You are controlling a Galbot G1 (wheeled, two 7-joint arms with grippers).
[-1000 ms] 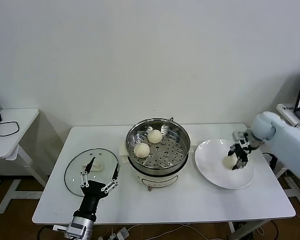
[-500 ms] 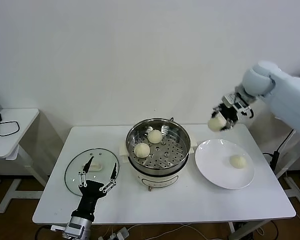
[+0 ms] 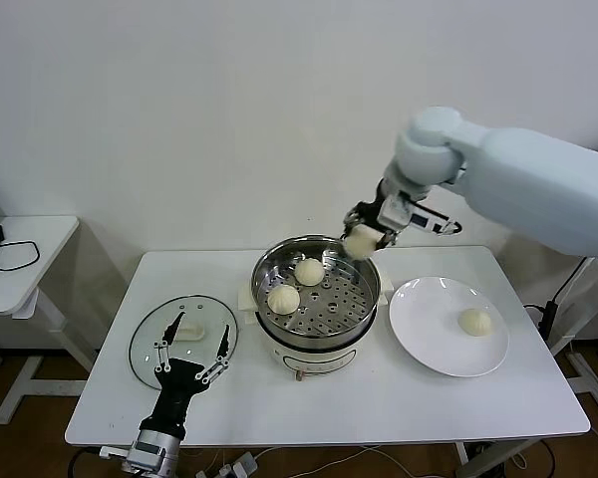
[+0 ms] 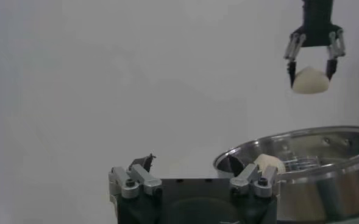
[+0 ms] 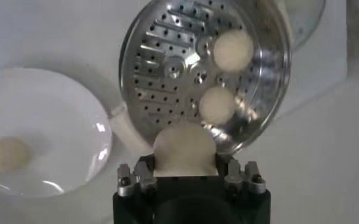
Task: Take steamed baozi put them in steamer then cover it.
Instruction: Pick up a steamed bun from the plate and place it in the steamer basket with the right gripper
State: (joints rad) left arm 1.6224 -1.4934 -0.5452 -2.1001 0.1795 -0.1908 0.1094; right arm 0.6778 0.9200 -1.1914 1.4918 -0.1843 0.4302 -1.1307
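R claw (image 3: 362, 240) pinching a baozi (image 3: 359, 242) above steamer's (image 3: 317, 286) far-right rim; L claw (image 3: 191, 356) spread near the glass lid (image 3: 182, 333).

Four steamed baozi: one (image 3: 360, 241) clamped in the right gripper (image 3: 362, 239), two (image 3: 308, 271) (image 3: 283, 298) below it in the one steamer (image 3: 316, 261), one (image 3: 474, 322) on the single white plate (image 3: 419, 339) beyond; one glass lid (image 3: 149, 344) beneath the left gripper (image 3: 189, 344).
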